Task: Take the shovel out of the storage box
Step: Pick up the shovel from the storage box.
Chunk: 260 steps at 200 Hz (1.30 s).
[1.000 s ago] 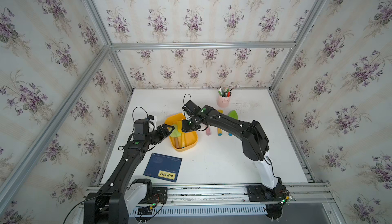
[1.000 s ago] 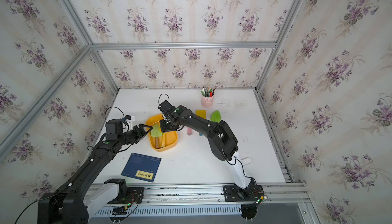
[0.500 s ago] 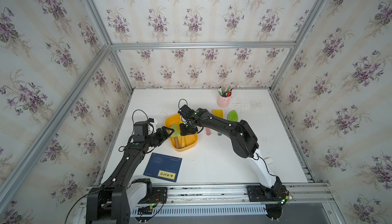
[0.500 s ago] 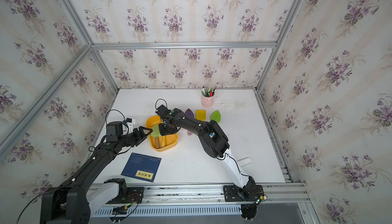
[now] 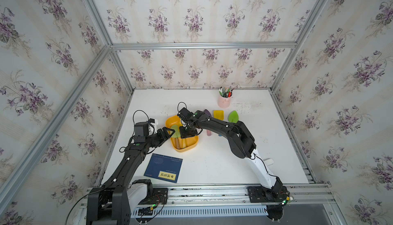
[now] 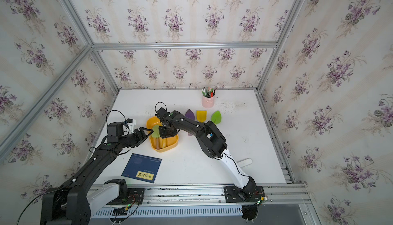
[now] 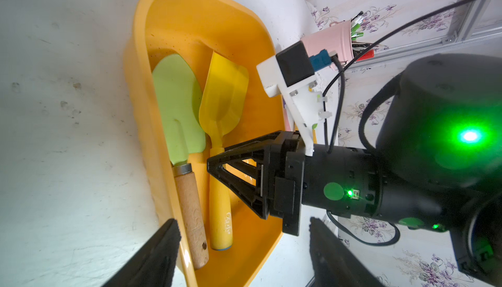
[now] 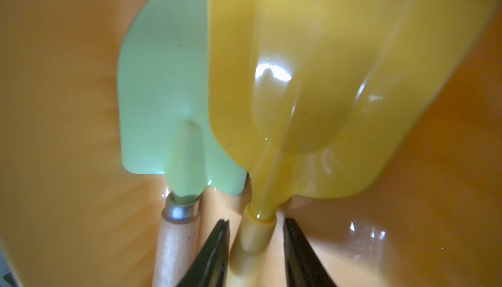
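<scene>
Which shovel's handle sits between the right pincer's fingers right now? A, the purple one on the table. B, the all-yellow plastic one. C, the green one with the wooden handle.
B: in the right wrist view the right pincer straddles the handle of the yellow shovel just below its blade; the green shovel lies beside it.

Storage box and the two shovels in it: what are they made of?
Storage box: moulded plastic, by its smooth semi-gloss walls and rounded corners.
Yellow shovel: glossy plastic, blade and handle alike; slightly translucent, bright highlights.
Green shovel: matte painted blade, probably metal; silvery metal ferrule; bare wooden handle, by its grain.
</scene>
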Motion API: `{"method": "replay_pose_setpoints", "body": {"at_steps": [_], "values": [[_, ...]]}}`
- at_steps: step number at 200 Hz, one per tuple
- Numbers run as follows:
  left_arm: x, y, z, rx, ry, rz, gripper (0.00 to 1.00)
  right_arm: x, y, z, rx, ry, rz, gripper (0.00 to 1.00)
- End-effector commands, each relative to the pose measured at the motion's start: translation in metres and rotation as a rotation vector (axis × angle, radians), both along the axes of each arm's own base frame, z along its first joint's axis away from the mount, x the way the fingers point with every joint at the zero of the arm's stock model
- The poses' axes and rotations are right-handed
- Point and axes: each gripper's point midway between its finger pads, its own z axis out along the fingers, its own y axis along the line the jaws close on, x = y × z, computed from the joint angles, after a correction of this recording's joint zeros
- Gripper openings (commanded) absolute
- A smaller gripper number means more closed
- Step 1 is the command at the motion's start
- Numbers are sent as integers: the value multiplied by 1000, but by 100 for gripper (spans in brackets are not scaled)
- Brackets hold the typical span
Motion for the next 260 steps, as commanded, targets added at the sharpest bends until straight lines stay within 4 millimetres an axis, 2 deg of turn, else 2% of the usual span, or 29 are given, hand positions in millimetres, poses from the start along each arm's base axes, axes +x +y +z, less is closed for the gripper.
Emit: {"method": "replay_pose_setpoints", "body": {"at_steps": [1,22,69,92,104,129,156,175,198,222,241,260], "values": [[4,-2,7,0,-39,-19,75,-2,-3,-4,-19,13,-13,33],[3,-2,8,-1,-43,-21,75,-2,-2,-4,-15,17,-16,27],[2,-3,10,-6,-44,-24,76,-3,-1,-9,-18,24,-19,25],[2,-4,12,-12,-51,-26,76,-2,0,-7,-8,23,-18,17],[3,-5,15,-21,-57,-29,76,0,1,0,8,13,-23,13],[4,-10,25,-58,-79,-40,76,5,7,17,50,-19,-25,12],[7,-16,42,-160,-120,-34,86,16,9,38,96,-53,-42,9],[9,-17,55,-205,-147,-11,94,26,5,60,132,-95,-61,8],[10,-18,72,-228,-185,11,94,38,-10,82,152,-122,-91,7],[13,-28,87,-235,-207,-7,94,50,-37,101,162,-147,-127,7],[18,-42,94,-225,-220,-25,94,59,-70,112,152,-160,-163,6],[25,-65,104,-207,-243,-56,94,65,-112,120,124,-182,-212,6]]}}
